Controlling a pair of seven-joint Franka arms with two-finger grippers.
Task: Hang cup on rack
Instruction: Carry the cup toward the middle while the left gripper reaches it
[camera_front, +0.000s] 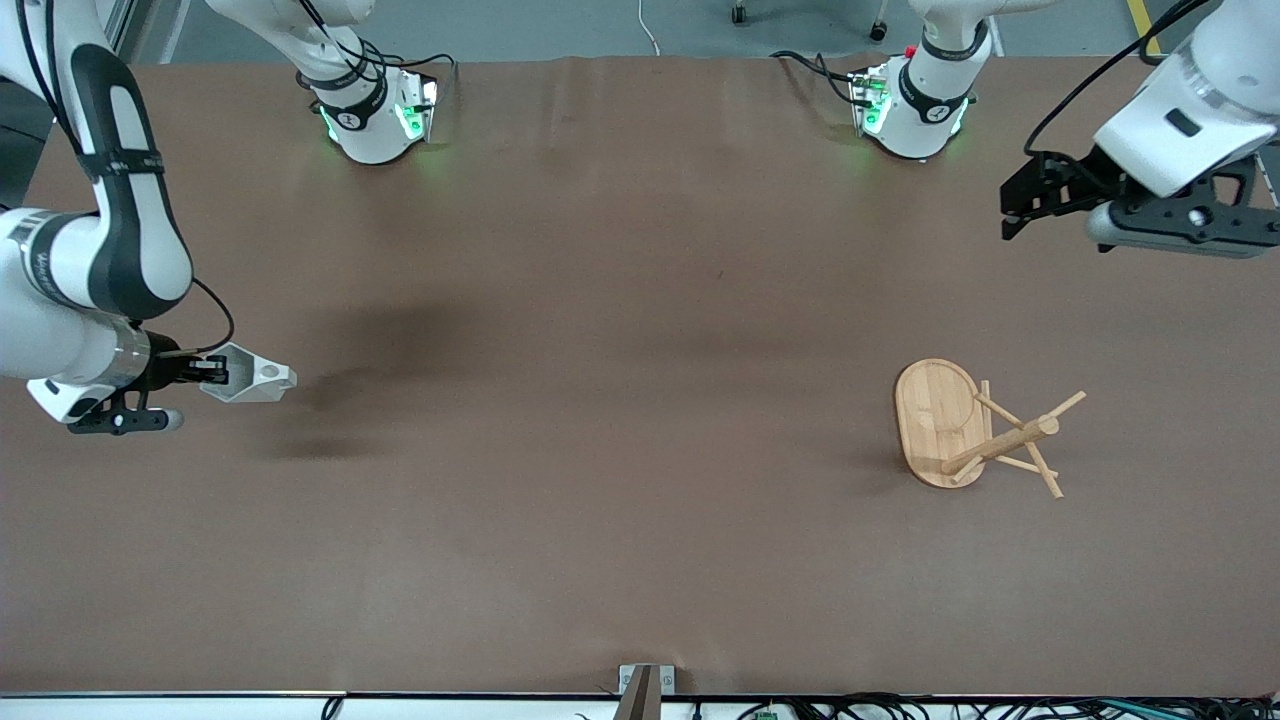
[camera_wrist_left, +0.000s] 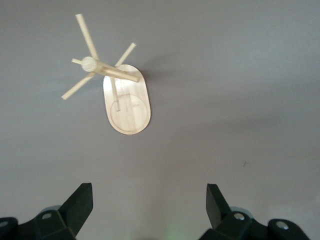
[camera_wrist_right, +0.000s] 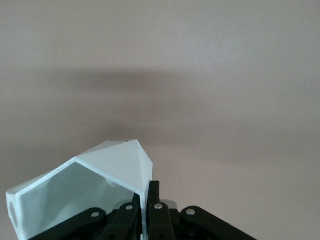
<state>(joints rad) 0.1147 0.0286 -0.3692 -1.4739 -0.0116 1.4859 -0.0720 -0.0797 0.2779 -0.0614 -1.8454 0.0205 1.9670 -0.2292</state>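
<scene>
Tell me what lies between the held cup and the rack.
Nothing: in the front view only bare brown table separates the cup in the right claw from the rack.

High front camera facing both bases, wrist cameras looking down at table (camera_front: 600, 400)

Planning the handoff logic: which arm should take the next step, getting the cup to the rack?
Right: its gripper already clamps the white faceted cup. The left gripper is open, above the table near the bamboo peg rack.
</scene>
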